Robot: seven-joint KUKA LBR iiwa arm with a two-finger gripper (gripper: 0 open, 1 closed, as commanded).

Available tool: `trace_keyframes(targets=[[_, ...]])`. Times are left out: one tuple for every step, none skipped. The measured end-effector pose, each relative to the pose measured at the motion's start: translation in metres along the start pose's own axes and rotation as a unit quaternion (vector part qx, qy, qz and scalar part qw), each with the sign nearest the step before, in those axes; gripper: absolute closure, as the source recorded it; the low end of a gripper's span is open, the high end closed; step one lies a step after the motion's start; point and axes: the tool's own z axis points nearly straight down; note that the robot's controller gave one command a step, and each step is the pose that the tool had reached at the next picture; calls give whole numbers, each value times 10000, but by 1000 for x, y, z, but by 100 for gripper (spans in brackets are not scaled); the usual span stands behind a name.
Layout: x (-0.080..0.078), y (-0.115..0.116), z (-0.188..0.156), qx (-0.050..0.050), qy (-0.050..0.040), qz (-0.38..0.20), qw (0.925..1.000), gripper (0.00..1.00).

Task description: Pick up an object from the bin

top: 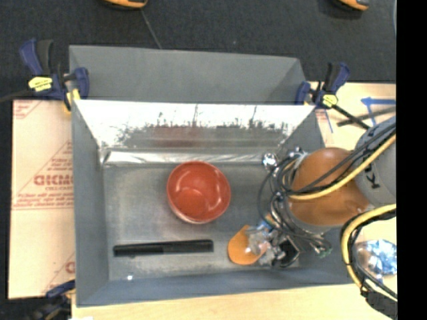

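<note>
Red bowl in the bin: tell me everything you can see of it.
The red bowl is round and glossy, plastic by the look, with a pale sheen inside. It seems to stand upright, mouth up, with nothing in it. It sits near the middle of the floor of the bin. Nothing touches it: the black stick lies flat nearer the front wall, apart from it, and the gripper, by a small orange piece, is off to its lower right.

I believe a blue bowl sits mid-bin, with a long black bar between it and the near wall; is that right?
Not quite: the camera view shows a red bowl, not blue. It sits mid-bin, the long black bar between it and the near wall.
</note>
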Motion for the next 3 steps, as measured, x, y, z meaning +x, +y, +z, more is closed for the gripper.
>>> trace_keyframes(targets=[[2,2,-28,-25,28,7,10000,100],[0,0,-70,2,-4,13,10000,100],[1,0,-104,-6,6,24,10000,100]])
